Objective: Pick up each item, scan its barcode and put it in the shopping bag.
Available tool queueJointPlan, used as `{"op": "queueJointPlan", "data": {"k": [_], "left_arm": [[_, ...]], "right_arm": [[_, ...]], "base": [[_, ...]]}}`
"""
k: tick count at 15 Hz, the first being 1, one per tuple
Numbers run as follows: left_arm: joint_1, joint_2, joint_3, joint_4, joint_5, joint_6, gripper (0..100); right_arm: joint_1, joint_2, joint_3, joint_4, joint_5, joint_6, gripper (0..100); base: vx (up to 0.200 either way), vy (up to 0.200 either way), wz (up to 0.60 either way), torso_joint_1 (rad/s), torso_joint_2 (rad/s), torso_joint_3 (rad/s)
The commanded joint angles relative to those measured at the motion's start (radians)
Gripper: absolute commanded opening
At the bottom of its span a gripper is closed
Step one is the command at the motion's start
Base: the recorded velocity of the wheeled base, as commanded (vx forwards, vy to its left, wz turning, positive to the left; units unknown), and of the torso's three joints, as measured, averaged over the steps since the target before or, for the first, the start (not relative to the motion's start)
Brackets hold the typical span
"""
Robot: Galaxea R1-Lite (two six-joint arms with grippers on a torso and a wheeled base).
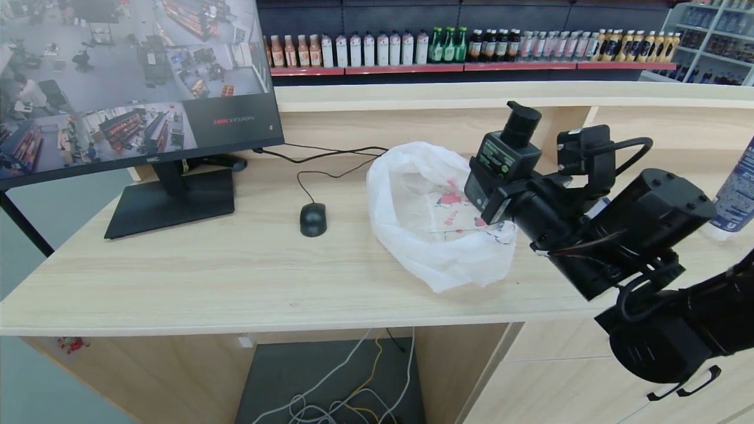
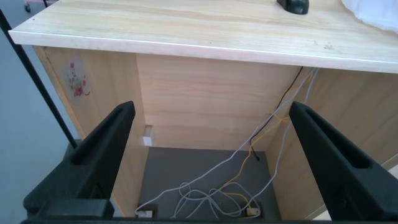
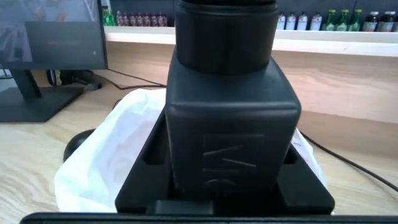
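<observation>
A black square bottle (image 1: 503, 158) with a round black cap is tilted over the open mouth of the white plastic shopping bag (image 1: 424, 224). My right gripper (image 1: 498, 197) is shut on the bottle's lower body. In the right wrist view the black bottle (image 3: 227, 118) stands between the fingers (image 3: 140, 183), with the shopping bag (image 3: 118, 155) beneath and behind it. My left gripper (image 2: 211, 155) hangs low in front of the desk, open with nothing between its fingers (image 2: 99, 162), facing the space under the desktop.
A monitor (image 1: 135, 76) on its stand and a black mouse (image 1: 313, 219) sit on the wooden desk (image 1: 235, 277) left of the bag. A blue-labelled bottle (image 1: 736, 194) stands at the right edge. A raised counter ledge (image 1: 471, 94) runs behind. Loose cables (image 2: 211, 193) lie under the desk.
</observation>
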Motion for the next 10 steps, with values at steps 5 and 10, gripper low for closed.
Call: {"op": "queueJointPlan", "data": {"k": [5,10], "left_arm": [[0.0,0.0,0.0,0.0,0.001,-0.001,100],[0.0,0.0,0.0,0.0,0.001,-0.001,100]], "right_arm": [[0.022,0.186,-0.234,0.056,-0.023,0.001,0],[0.049,0.229,-0.379,0.16,-0.02,0.012,0]], "base": [[0.0,0.0,0.0,0.0,0.0,0.0],[0.0,0.0,0.0,0.0,0.0,0.0]]}}
